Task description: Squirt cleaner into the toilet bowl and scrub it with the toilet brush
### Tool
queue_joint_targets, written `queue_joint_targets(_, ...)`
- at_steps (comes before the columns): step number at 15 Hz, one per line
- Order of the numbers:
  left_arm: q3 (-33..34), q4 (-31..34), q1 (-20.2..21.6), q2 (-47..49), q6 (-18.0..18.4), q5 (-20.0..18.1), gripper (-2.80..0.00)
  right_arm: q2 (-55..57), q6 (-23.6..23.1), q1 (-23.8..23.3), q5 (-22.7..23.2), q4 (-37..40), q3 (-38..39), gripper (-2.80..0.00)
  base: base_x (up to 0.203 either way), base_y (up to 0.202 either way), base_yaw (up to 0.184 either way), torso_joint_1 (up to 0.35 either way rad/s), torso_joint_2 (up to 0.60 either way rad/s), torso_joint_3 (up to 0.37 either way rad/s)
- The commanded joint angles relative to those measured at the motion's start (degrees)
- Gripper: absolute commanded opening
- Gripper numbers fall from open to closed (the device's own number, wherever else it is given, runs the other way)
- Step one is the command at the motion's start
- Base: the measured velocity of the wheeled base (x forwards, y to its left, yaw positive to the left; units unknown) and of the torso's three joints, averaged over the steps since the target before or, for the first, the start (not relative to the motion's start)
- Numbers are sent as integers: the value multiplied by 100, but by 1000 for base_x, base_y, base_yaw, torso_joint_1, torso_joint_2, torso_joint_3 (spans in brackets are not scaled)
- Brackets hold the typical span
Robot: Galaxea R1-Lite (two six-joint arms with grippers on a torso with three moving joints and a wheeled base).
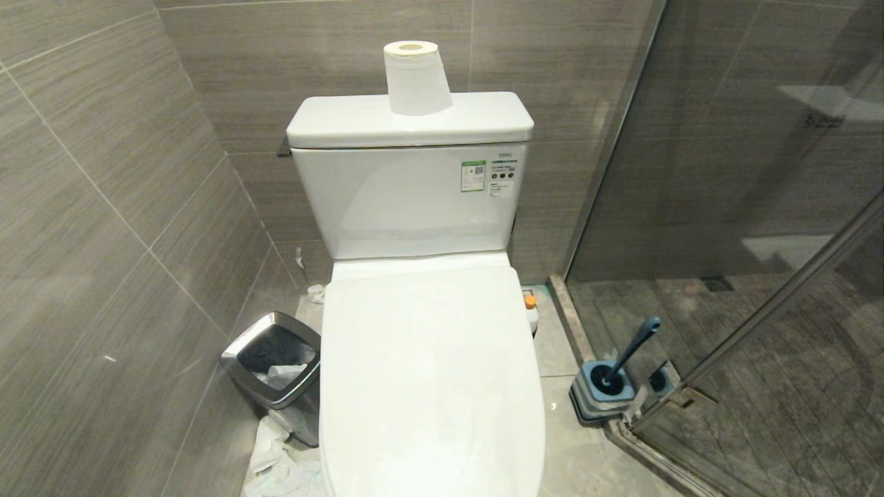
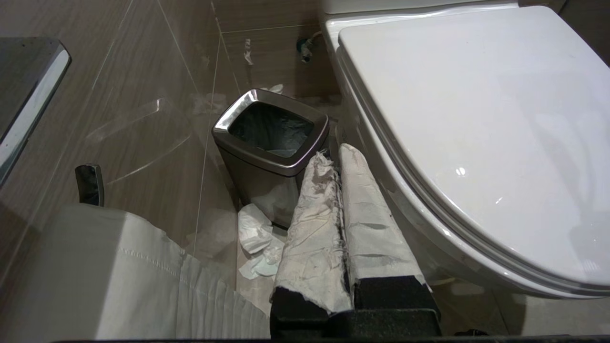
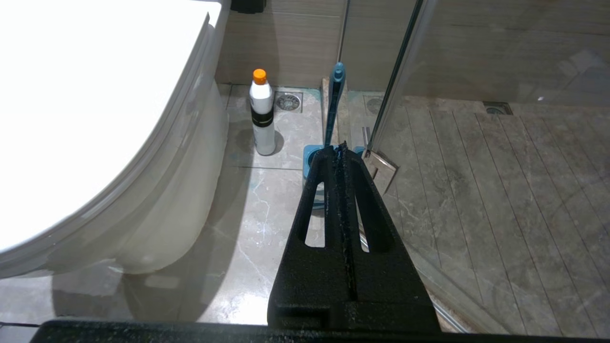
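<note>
Right wrist view alone shows the cleaner [image 3: 262, 114] whole — head view, only its cap and the top of its body.

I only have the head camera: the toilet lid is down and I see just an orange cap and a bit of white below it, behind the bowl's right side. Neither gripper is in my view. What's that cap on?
Observer: The right wrist view shows the whole cleaner, a white bottle with a dark band, upright on the floor beside the toilet bowl.
Operator: Is the right gripper holding anything?
Observer: No. The right gripper is shut and empty, in front of the toilet brush, whose handle stands in its holder.
Operator: And the left?
Observer: The left gripper is shut and empty too, its fingers wrapped in white, near the waste bin.
</note>
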Motion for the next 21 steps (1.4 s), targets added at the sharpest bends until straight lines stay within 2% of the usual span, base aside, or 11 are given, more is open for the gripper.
queue_joint_targets(1,1,0,0,7,0,0,-280,9,-5,0,4,-2,1,-280,0,0,0,0,0,0)
queue_joint_targets(21,1,0,0,7,-9,0,-280,9,-5,0,4,-2,1,-280,0,0,0,0,0,0)
